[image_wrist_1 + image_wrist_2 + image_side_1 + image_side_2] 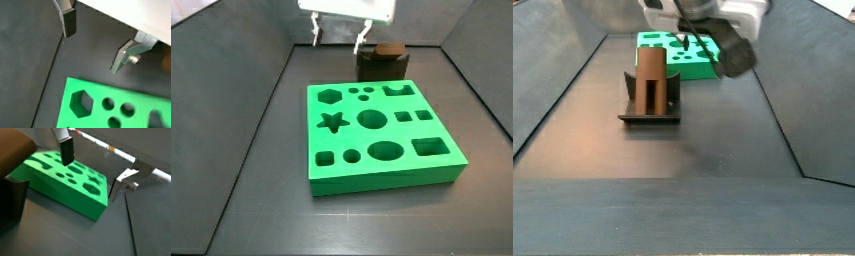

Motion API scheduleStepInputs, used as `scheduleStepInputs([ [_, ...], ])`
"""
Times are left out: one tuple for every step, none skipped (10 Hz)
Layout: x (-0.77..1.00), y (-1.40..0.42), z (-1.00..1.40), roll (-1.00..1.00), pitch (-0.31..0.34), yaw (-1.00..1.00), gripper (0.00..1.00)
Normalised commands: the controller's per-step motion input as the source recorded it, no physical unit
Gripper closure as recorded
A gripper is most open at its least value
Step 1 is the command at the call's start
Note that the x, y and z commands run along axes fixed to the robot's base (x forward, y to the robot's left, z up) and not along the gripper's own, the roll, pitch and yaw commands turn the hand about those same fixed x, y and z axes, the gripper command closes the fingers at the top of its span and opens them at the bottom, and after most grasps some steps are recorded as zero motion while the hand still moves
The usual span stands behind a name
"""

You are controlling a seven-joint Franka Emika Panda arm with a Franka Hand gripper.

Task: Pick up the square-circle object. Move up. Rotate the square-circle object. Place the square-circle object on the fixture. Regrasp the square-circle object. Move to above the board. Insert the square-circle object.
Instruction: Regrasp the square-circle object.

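We see the two-finger silver gripper [92,47] hanging above the dark floor beside the large bright green board with cut-out holes [378,135], its flat plates spread apart with nothing between them. In one wrist view only part of the board [63,175] shows, its far holes cut off by the frame edge. In a side view the gripper [338,40] is mostly cut off by the frame's top edge; in a side view it [714,35] is blurred. The small dark brown wood-like square-circle object [648,80] stands upright on the dark L-shaped fixture [651,117], well apart from the gripper. Its prongs we can make out.
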Motion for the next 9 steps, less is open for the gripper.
scheduleStepInputs([
  [-0.03, -0.11, -0.05, 0.76, -0.132, -1.0, 0.0],
  [-0.02, -0.03, 0.0, 0.74, -0.174, -1.0, 0.0],
  [-0.02, -0.01, 0.01, 0.73, -0.2, -1.0, 0.0],
  [-0.02, 0.0, 0.02, 0.72, -0.223, -1.0, 0.0],
  [-0.03, -0.01, 0.01, 0.72, -0.245, -1.0, 0.0],
  [-0.04, -0.01, 0.0, 0.71, -0.268, -1.0, 0.0],
  [-0.05, -0.01, 0.01, 0.69, -0.295, -1.0, 0.0],
  [-0.05, -0.01, 0.01, 0.68, -0.312, -1.0, 0.0],
  [-0.05, -0.01, 0.01, 0.66, -0.328, -1.0, 0.0],
])
